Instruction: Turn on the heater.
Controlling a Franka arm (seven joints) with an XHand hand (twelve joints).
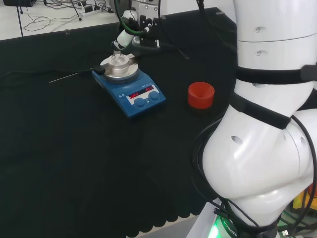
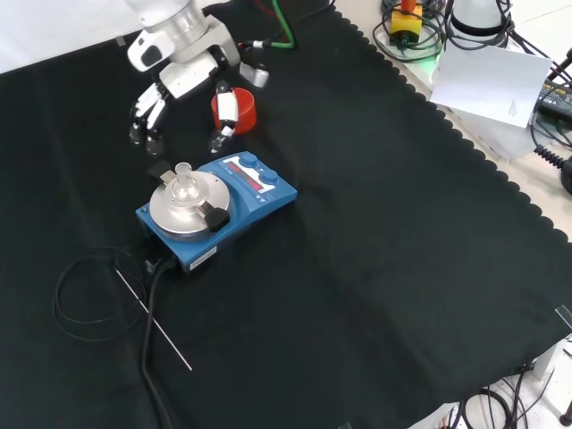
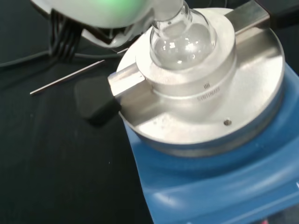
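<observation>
Presumably poised for the knobs, we see the hand, fingers relaxed and holding nothing, hovering beyond the blue heater, whose plate carries a glass flask seated in a metal block.

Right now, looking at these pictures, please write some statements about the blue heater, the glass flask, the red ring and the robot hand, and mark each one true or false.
1. A clear round glass flask sits in the metal block on top of the blue heater. True.
2. The black and white hand is pressing a knob of the heater. False: in the front view it hangs apart from the heater, beyond it.
3. The red ribbed ring carries a flask. False: nothing sits on it.
4. The heater's front panel shows red lit digits. True.
5. A thin metal rod lies on the black cloth. True.
</observation>
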